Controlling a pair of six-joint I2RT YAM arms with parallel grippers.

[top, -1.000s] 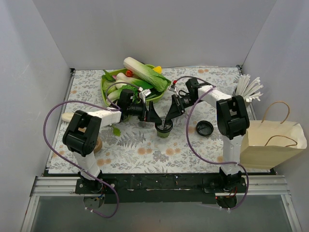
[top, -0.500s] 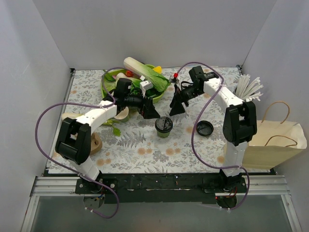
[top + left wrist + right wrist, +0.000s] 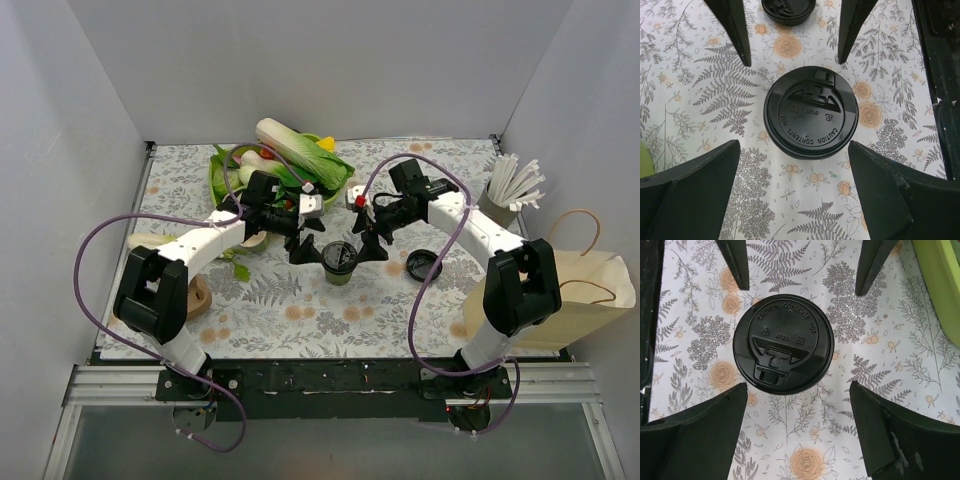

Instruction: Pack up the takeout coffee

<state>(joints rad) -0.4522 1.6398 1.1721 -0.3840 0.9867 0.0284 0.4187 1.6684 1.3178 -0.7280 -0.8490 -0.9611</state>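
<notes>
A fern-and-flower printed tablecloth (image 3: pixel 300 310) is seen across the whole work surface. At the far left-centre, a lime-green plastic tray (image 3: pixel 213 178) is heaped with leafy vegetables, among them a pale cabbage (image 3: pixel 290 140).

Just in front of the tray, the left gripper (image 3: pixel 307 250) is held above the cloth. Its jaws are spread wide and nothing is gripped between them. In the left wrist view its two black fingertips (image 3: pixel 715 165) are seen on either side of the cup's lid. The lid is not touched.

The takeout coffee (image 3: pixel 339 262), a small green paper cup closed by a round black plastic lid (image 3: pixel 811 112), stands upright on the cloth at mid-table. It is placed between the two grippers, and no fingers are closed on it. Raised lettering and a sip tab are shown on the lid (image 3: pixel 783 350).

Just right of the cup, the right gripper (image 3: pixel 372 247) is likewise spread wide, and nothing is held in it.

Further right, a second round black plastic lid (image 3: pixel 423 265) lies flat on the cloth, apart from the cup. A grey cup of white straws (image 3: pixel 510 190) is set near the far right edge. A tan paper bag with handles (image 3: pixel 560 295) is placed at the right edge.
</notes>
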